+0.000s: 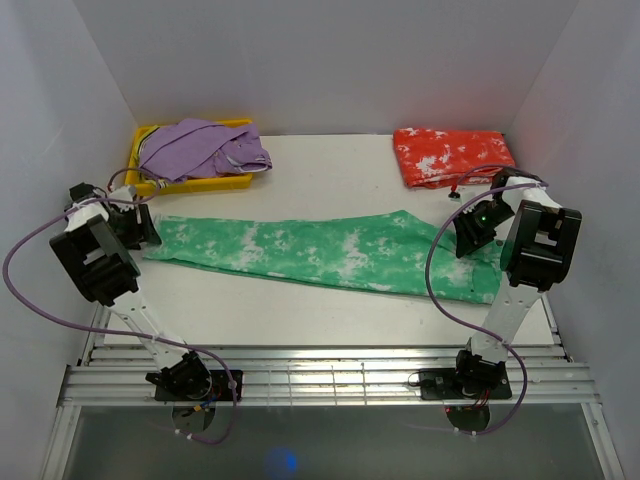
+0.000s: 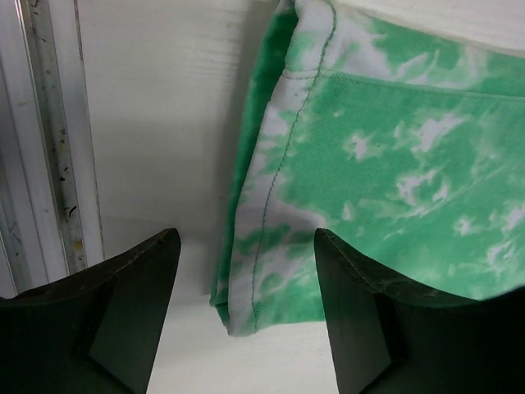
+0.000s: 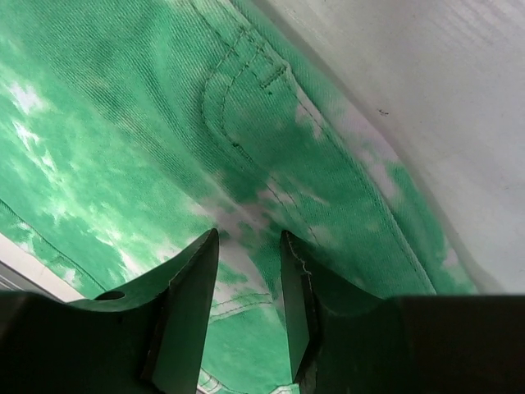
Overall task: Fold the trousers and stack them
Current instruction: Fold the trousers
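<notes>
The green trousers (image 1: 320,255) lie flat in a long strip across the table. The leg end is at the left and the waist at the right. My left gripper (image 1: 140,228) is at the leg end. In the left wrist view it (image 2: 246,238) stands open, with the hem corner (image 2: 246,295) lying on the table between its fingers. My right gripper (image 1: 468,240) is at the waist end. In the right wrist view its (image 3: 249,235) jaws stand narrow, still apart over a raised ridge of green cloth (image 3: 164,123). The red-orange trousers (image 1: 452,155) lie folded at the back right.
A plain purple garment (image 1: 205,148) lies heaped in a yellow tray (image 1: 200,184) at the back left. White walls close in the table on three sides. Metal rails (image 1: 320,370) run along the near edge, and one (image 2: 49,123) shows left of the hem.
</notes>
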`<action>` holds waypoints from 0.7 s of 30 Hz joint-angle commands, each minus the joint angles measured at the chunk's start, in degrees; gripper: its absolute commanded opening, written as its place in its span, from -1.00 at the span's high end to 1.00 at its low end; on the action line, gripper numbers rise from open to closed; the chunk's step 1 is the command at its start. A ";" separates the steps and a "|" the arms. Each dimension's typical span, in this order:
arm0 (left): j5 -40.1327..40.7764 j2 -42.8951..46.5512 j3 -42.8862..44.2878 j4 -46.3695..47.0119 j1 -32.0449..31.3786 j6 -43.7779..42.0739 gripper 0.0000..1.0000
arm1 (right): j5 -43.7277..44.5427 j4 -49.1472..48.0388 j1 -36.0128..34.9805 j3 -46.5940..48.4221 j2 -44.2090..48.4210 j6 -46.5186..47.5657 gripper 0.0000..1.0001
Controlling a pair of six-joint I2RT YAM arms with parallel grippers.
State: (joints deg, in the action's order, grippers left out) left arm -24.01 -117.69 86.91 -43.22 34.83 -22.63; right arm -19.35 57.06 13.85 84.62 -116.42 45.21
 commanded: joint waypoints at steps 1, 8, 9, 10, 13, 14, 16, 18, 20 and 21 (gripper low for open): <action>-3.85 -2.01 2.29 -0.02 0.50 -2.59 -0.55 | 4.50 -3.53 0.13 1.51 -1.35 1.46 0.14; -7.45 -5.53 -0.78 1.12 0.42 -1.10 -0.02 | 4.06 -3.01 -0.49 1.42 -1.09 1.37 0.16; -7.98 -5.36 -1.39 1.12 0.42 -0.66 0.10 | 3.97 -2.92 -0.75 1.69 -1.26 1.37 0.17; -8.50 -5.18 -1.48 1.12 0.42 -0.40 0.36 | 3.71 -2.92 -0.84 1.86 -1.35 1.37 0.17; -11.40 -3.09 -1.31 0.51 0.59 0.22 0.90 | 2.75 -2.48 -1.36 2.48 -1.44 1.02 0.18; -12.98 -2.38 -0.96 0.16 0.59 0.31 1.00 | 2.39 -2.48 -1.54 2.65 -1.27 0.76 0.18; -13.87 -0.27 0.62 -1.07 0.85 1.53 1.00 | 1.25 -2.39 -1.80 3.01 -0.65 0.41 0.18; -14.92 1.23 2.20 -2.03 1.12 2.59 1.00 | 0.46 -1.95 -1.81 3.71 -0.13 -0.21 0.17; -15.63 3.33 4.83 -2.48 1.99 3.29 1.00 | -0.59 -0.64 -1.81 5.37 0.32 -0.39 0.14; -16.41 4.04 5.89 -3.61 2.35 3.38 1.00 | -0.94 -0.20 -1.81 5.99 0.93 -0.47 0.11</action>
State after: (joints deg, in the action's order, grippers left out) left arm -34.87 -120.29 88.84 -43.40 36.40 -20.80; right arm -18.04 57.08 12.45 87.00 -116.62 45.10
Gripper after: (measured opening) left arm 0.019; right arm 0.436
